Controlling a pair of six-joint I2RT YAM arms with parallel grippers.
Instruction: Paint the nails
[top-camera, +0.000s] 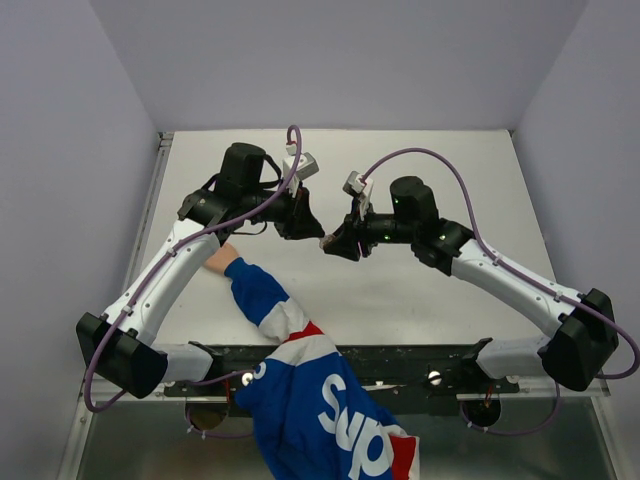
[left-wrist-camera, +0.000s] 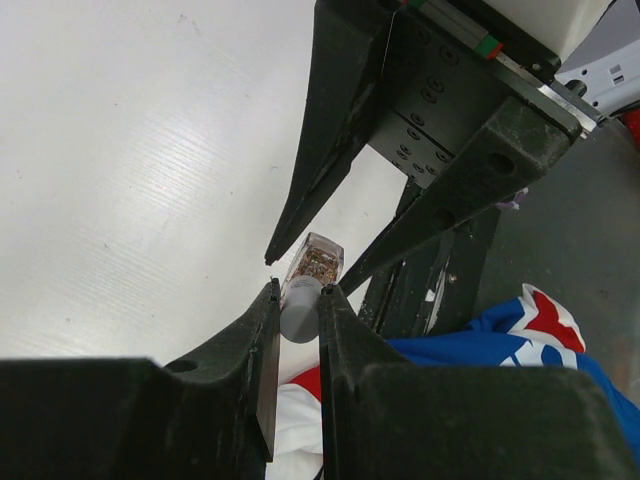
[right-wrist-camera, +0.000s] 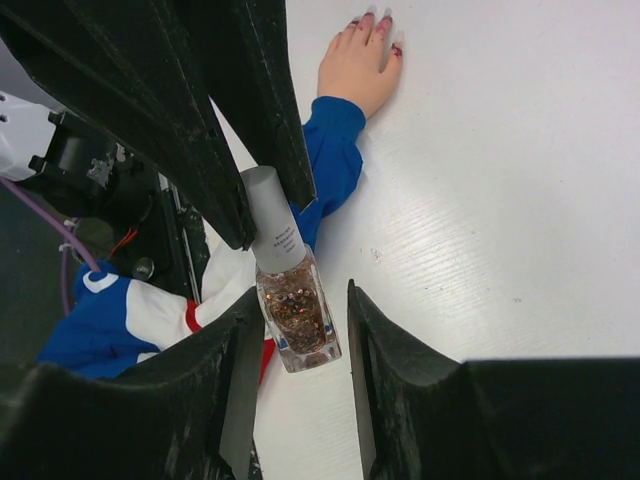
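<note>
The nails (right-wrist-camera: 372, 18), tinted pinkish-red, lie at the tips of a bare hand (right-wrist-camera: 355, 65) resting flat on the white table (right-wrist-camera: 500, 150), its blue sleeve (right-wrist-camera: 335, 150) running back toward the arms' bases. In the top view they are hidden under the left arm. Well apart from them, toward the table's middle, the polish bottle (right-wrist-camera: 295, 310) sits between the two grippers, so the step in hand looks like uncapping to free the brush. To do it well, the right gripper (right-wrist-camera: 305, 290) should seat squarely on the glass body before any twist. The turn should run about the bottle's own axis, and the cap (right-wrist-camera: 268, 215) should lift straight off with the glass kept level so nothing spills. The left gripper (left-wrist-camera: 298, 290) is pinched nearly closed on the pale cap. The right gripper stands narrowly parted around the glittery glass: one finger lies against it and the other against its far side, so it is already clamped
</note>
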